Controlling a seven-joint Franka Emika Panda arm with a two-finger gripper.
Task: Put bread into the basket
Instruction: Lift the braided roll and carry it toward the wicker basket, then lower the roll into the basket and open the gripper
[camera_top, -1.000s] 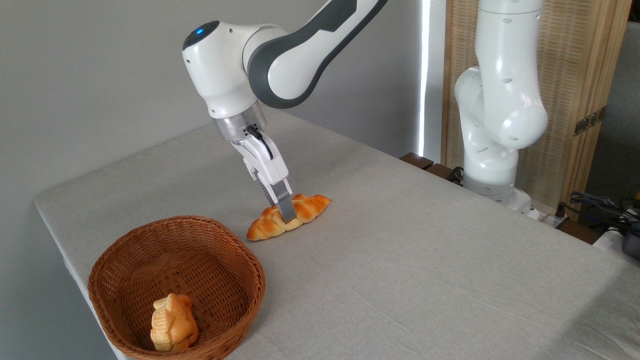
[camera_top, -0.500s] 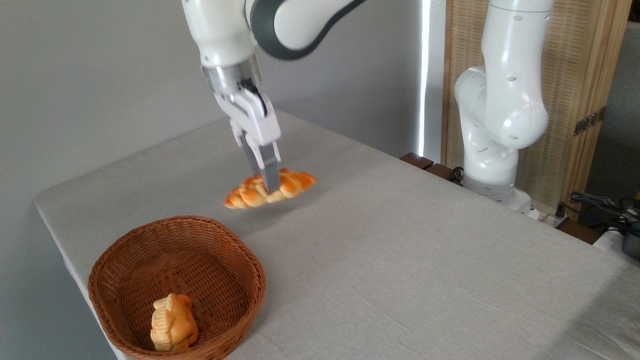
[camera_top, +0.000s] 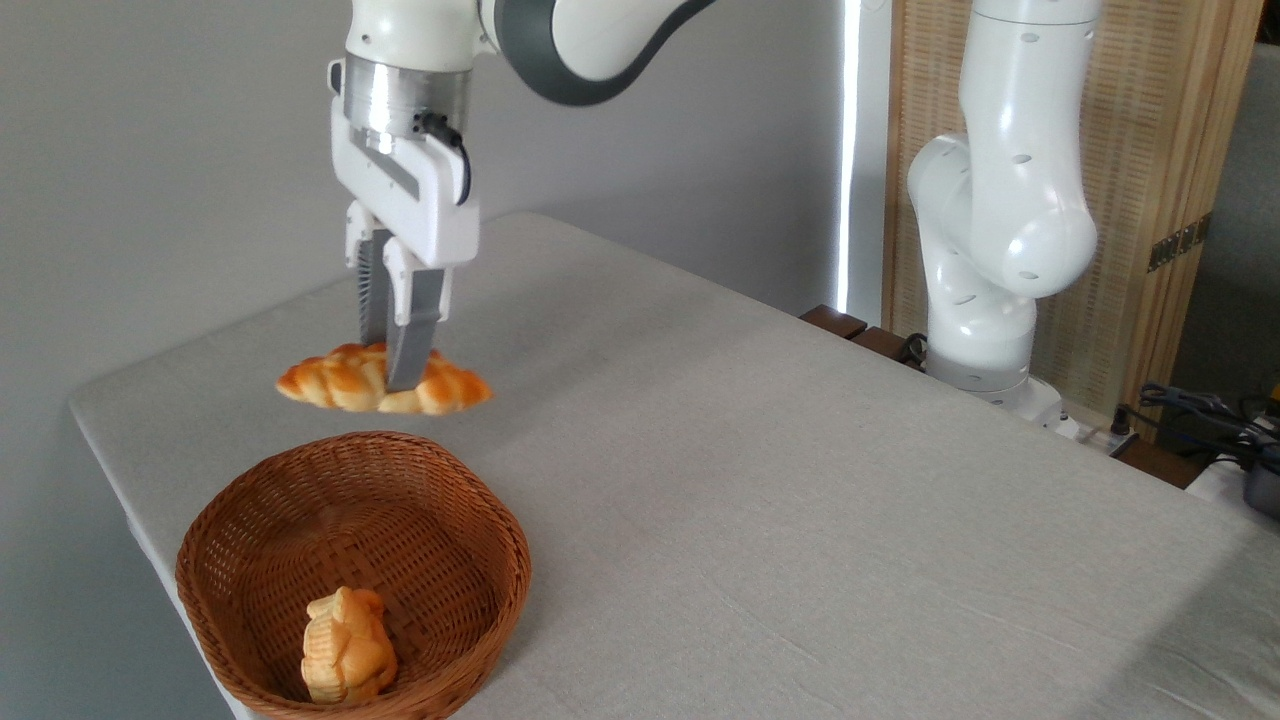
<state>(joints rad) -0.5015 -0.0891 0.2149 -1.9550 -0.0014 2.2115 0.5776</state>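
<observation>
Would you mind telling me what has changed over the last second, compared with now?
The gripper, shut on the bread, lifted it off the table and carried it left, to hang above the basket's far rim. The basket and the small bread piece inside stayed put.

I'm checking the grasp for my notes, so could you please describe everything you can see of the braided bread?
The bread is a long, narrow braided loaf with pointed ends, its crust glossy golden-orange with paler grooves. It hangs in the air, roughly level, clear of the table. The gripper comes straight down on it, the jaws shut across its middle; nothing else touches it. In the picture it sits just above the far rim of the basket, not yet inside.
</observation>
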